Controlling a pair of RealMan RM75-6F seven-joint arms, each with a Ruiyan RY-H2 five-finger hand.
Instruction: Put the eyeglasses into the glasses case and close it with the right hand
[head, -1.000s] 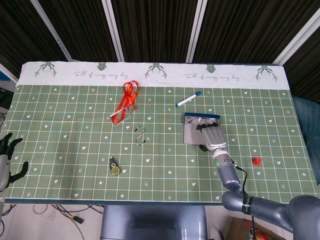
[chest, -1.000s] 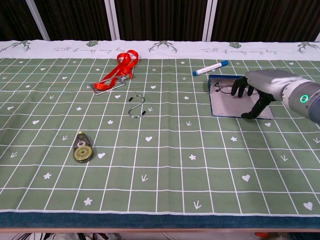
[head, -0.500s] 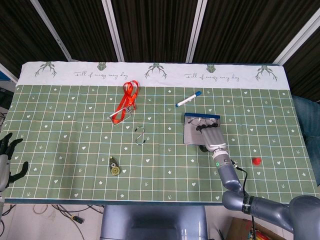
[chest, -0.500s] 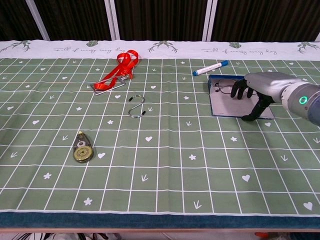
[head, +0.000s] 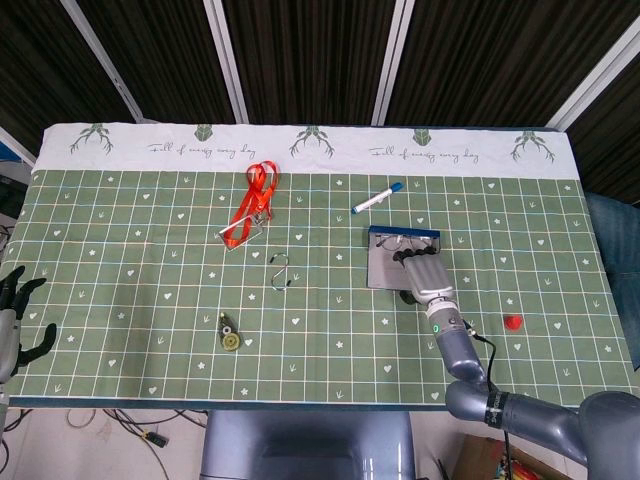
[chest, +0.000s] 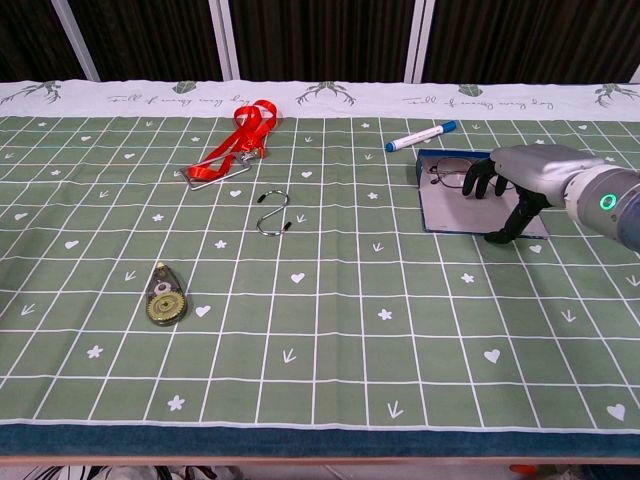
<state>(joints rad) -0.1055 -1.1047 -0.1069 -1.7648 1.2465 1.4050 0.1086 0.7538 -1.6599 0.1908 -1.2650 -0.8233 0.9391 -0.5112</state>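
The glasses case (chest: 452, 203) lies open and flat, just below the marker (chest: 421, 136), and the eyeglasses (chest: 452, 172) already rest in its far end. The right hand (chest: 520, 182) hovers over them, fingers curled downward and empty as far as I can judge, thumb touching the middle of the case's near edge. To close it well, hook that near flap from beneath and fold it toward the glasses without dragging the case.

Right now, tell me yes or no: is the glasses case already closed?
No. In the chest view the glasses case lies open and flat, with the eyeglasses showing inside it under the right hand.
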